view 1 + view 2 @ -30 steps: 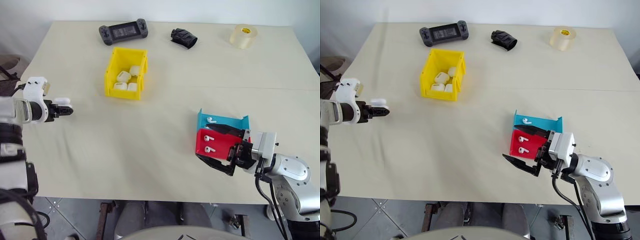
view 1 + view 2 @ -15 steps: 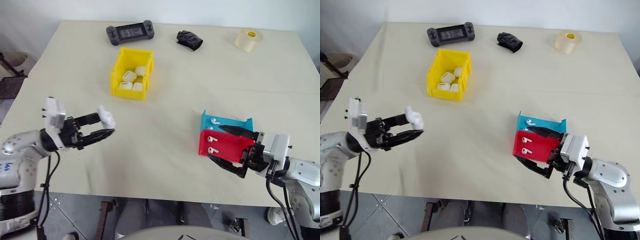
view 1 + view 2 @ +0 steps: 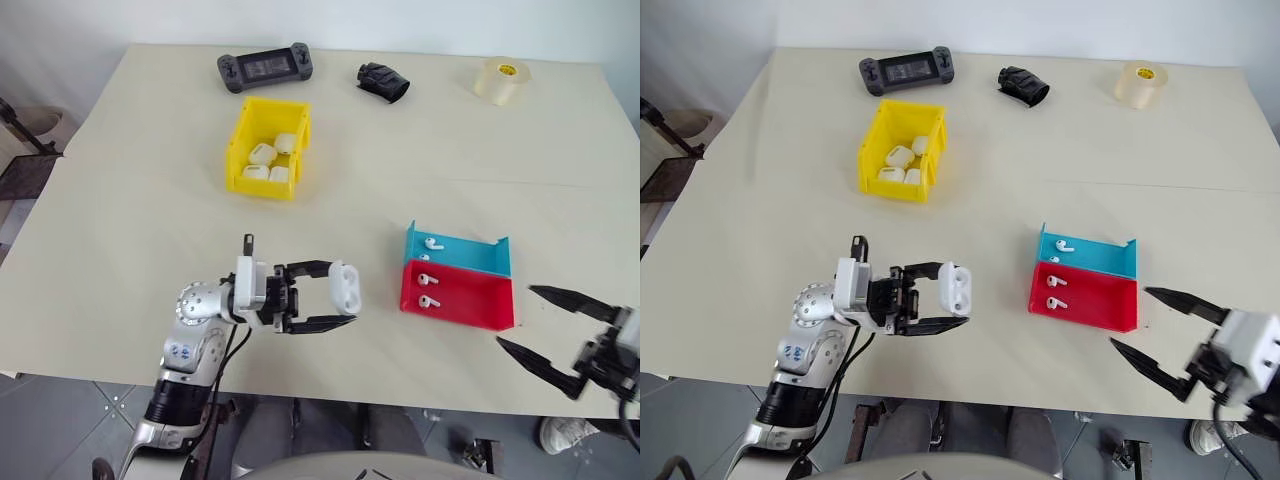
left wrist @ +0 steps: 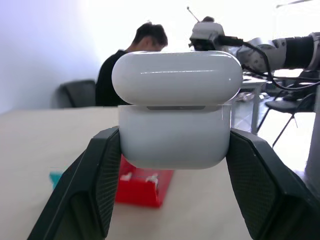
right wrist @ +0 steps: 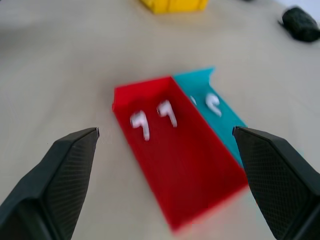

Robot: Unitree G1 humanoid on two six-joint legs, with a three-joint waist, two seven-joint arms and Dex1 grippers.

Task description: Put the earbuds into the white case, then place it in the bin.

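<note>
My left gripper (image 3: pixel 342 292) is shut on the white case (image 3: pixel 345 285) and holds it above the table's front middle, pointing toward the trays. In the left wrist view the case (image 4: pixel 175 112) sits clamped between both fingers (image 4: pixel 95 175), its lid open. Two earbuds (image 3: pixel 426 290) lie in the red tray (image 3: pixel 470 308), and two more earbuds lie in the blue tray (image 3: pixel 470 258) behind it. My right gripper (image 3: pixel 515 316) stands open and empty just right of the red tray (image 5: pixel 190 170). The yellow bin (image 3: pixel 240 135), at the back left, holds several white cases.
A black game controller (image 3: pixel 265 68), a crumpled black object (image 3: pixel 384 80) and a roll of tape (image 3: pixel 503 77) lie along the far edge. A person (image 4: pixel 135 55) sits beyond the table in the left wrist view.
My left gripper has swung from the table's left side to the front middle, carrying the case. My right gripper has drawn back to the right, off the red tray. The camera also shifted.
</note>
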